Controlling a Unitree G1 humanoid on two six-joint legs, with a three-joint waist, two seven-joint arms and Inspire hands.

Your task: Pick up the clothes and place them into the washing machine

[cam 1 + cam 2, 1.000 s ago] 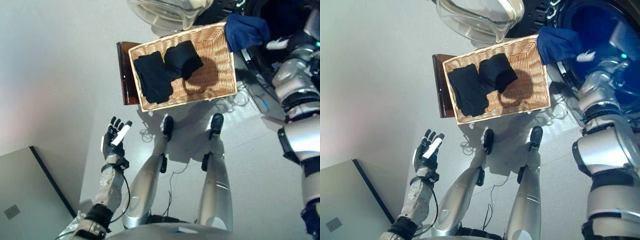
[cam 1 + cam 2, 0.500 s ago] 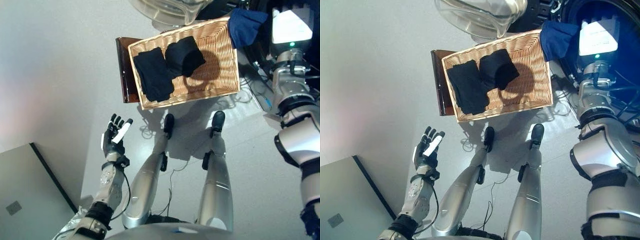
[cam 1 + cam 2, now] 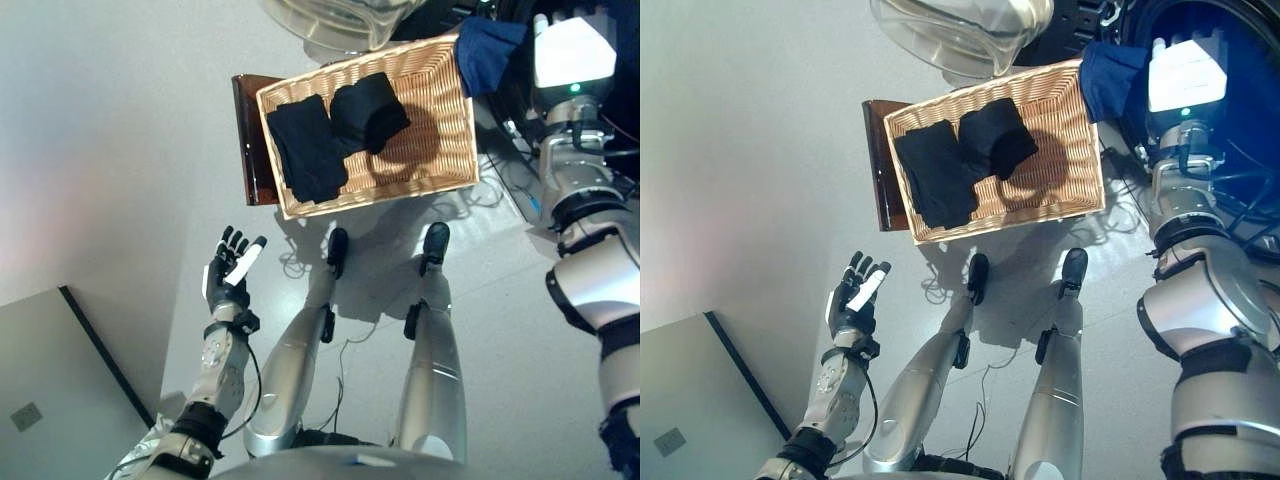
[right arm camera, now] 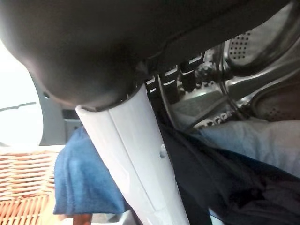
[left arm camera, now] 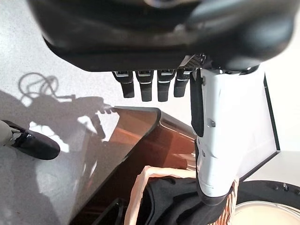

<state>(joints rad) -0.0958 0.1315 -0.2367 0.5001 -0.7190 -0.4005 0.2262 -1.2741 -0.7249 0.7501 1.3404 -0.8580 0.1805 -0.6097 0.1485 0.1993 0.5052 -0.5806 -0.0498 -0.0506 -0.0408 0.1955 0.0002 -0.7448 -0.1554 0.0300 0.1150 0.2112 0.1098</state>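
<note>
- Reaching into the washing machine (image 3: pixel 1230 40), the right hand (image 4: pixel 140 140) meets blue cloth (image 3: pixel 1110 80); fingers open, not gripping.
- Left hand (image 3: pixel 228 275) fingers spread, empty.
- Basket (image 3: pixel 440 175) holds black clothes (image 3: pixel 305 150).

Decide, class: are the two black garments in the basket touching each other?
Touching. The left eye view shows the folded black garment meeting the bunched black garment with no wicker between, inside the basket.

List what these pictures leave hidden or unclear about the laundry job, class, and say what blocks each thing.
- Right hand: open, not gripping the blue cloth.
- Washing machine drum: cut off by the picture edge, and the hand's bulk blocks it.
- Black clothes in the basket: how many pieces, unclear.
- Left hand: idle, open.
</note>
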